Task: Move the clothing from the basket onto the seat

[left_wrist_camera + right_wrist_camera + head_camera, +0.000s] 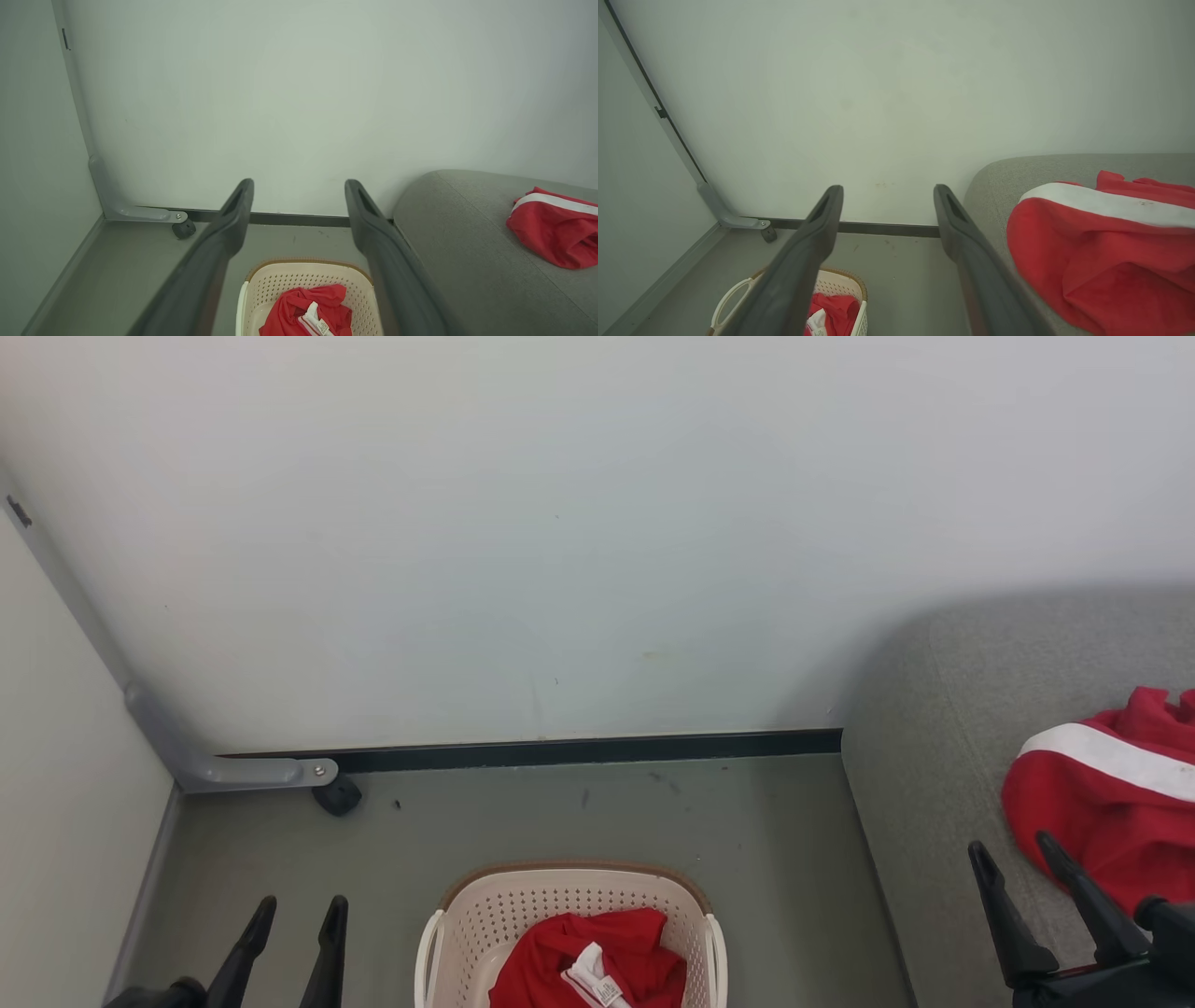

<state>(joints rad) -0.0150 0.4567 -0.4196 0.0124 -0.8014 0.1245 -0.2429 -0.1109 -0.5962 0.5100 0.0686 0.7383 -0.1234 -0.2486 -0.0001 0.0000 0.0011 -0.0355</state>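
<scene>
Down at the left, the long dark left fingers (333,913) stand wide open, holding nothing. The small cream plastic basket (569,871) with a brown rim holds one soft red garment (560,952) with a white label. On the big grey fabric seat (934,728) lies another red, white-striped garment (1074,812), with the dark right fingers (991,885) wide open and empty near it.

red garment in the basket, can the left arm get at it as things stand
Probably yes. The left gripper is open and empty, to the left of the basket, and the red garment lies on top in the open basket with nothing covering it.
</scene>
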